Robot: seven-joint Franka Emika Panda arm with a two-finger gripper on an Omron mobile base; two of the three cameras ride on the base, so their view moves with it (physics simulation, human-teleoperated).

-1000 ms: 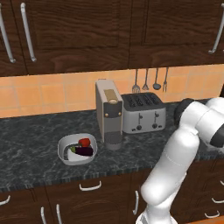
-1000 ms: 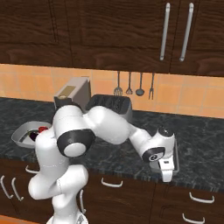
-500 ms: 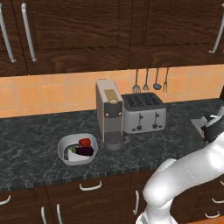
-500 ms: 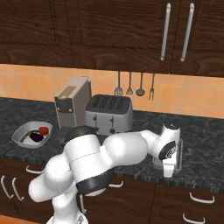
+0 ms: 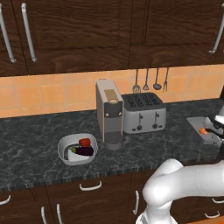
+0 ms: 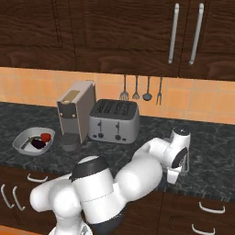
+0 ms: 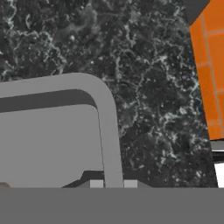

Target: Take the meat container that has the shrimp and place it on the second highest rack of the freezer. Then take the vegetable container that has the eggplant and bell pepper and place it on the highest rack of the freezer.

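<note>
Your gripper came down on the dish rim and clamped it from wide open. Dish sat at the counter's right end, ready for lifting toward the freezer.

Dark speckled stone counter, polished-looking. Dark brown wooden cabinets with visible grain and smooth silvery metal handles. Matt orange tiled wall. Brushed silver metal toaster; grey coffee machine with a tan top. Smooth white bowl, glossy red pepper inside. Plain matt grey dish. Glossy white arm with dark joints.
</note>
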